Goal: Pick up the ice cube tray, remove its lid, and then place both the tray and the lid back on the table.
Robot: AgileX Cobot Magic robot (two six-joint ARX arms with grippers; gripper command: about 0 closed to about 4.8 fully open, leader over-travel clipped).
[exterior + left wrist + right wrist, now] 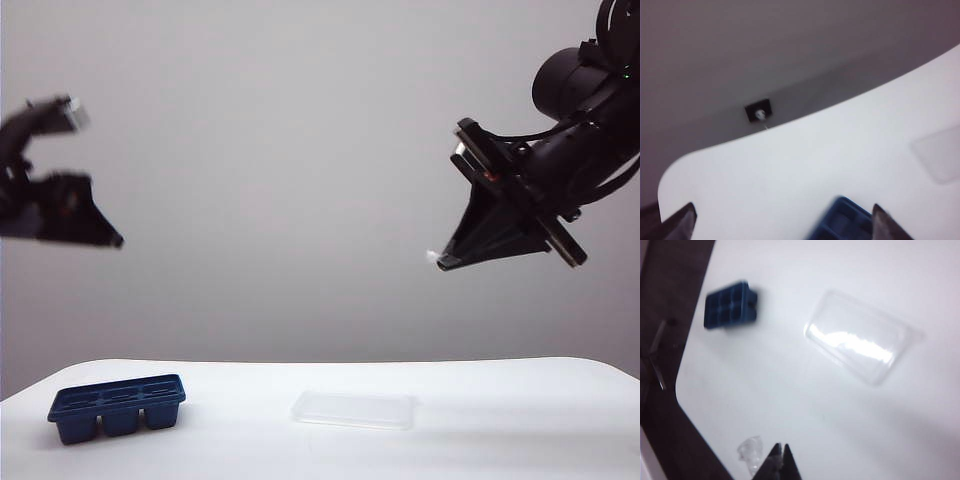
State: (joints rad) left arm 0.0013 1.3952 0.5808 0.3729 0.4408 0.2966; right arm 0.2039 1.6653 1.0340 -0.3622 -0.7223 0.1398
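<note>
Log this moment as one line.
tray: on table, left, lid off | lid: flat on table, apart from tray | left hand: open, raised, empty | right hand: shut, raised

Left pincer (105, 238): matte black, a wedge narrowing to a point; blurred in the exterior view.
Left arm: black, with a pale grey block on the upper link.
Left fingertips (883, 220): 2 dark triangular tips at the wrist view's edge.
Right pincer (440, 262): black triangular fingers ending in a pale tip.
Right wrist: flat black plate with a silver and orange detail, black cables looping behind.
Right arm: glossy black rounded housing.
Right fingertips (789, 462): 2 thin black points.
</note>
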